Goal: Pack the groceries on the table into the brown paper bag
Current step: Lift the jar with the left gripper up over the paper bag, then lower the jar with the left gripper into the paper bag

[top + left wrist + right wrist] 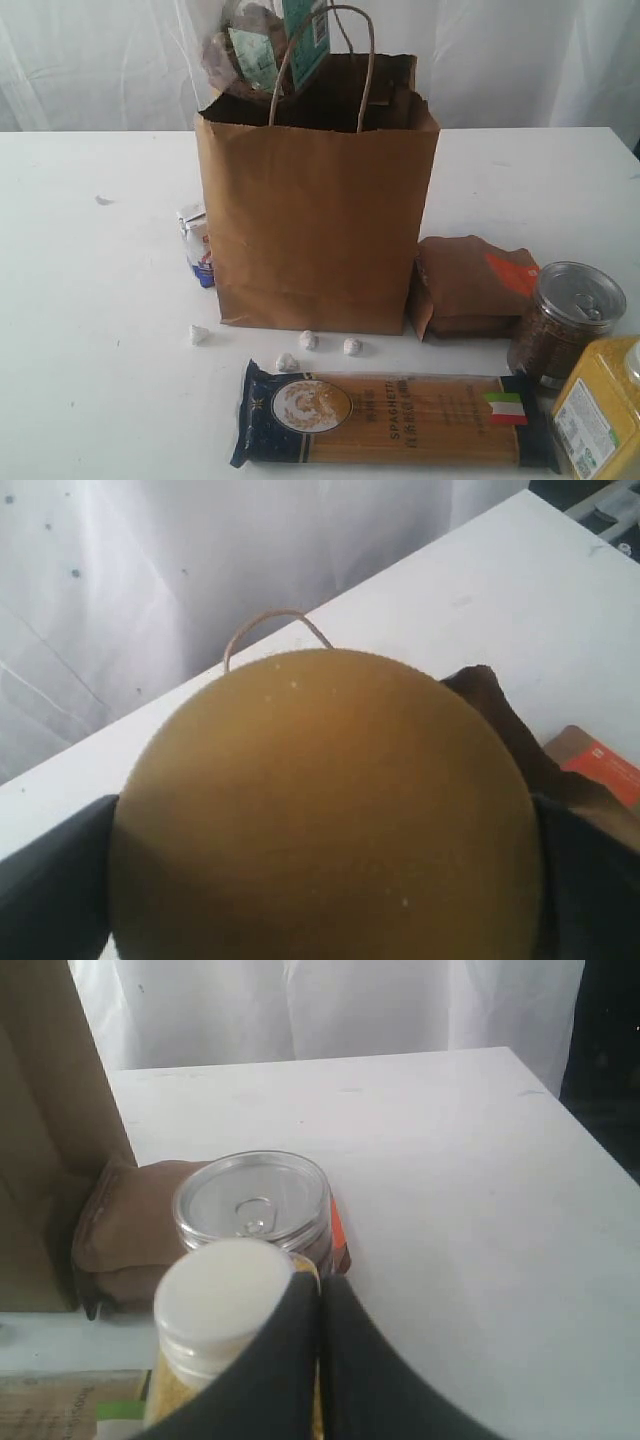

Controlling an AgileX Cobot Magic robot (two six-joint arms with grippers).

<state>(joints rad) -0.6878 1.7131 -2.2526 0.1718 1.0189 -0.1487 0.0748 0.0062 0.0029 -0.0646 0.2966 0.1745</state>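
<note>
Hanging clamped in the left tool (320, 910), the tan-lidded clear jar (320, 780) is poised above the brown paper bag (315, 230); beside the closed, empty right tool (319, 1300), blue-ended spaghetti pack (390, 412), orange-labelled brown pouch (470, 285), silver-lidded jar (567, 320) and white-capped yellow-grain bottle (600, 410) wait unpacked on the white surface (90, 300)

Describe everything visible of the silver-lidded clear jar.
The silver-lidded clear jar stands upright on the white tabletop, sealed by a pull-tab metal lid, filled with dark brown grainy contents. In the exterior view it sits right of the orange-labelled brown pouch and just behind the white-capped bottle of yellow grains; contact with either is unclear.
</note>
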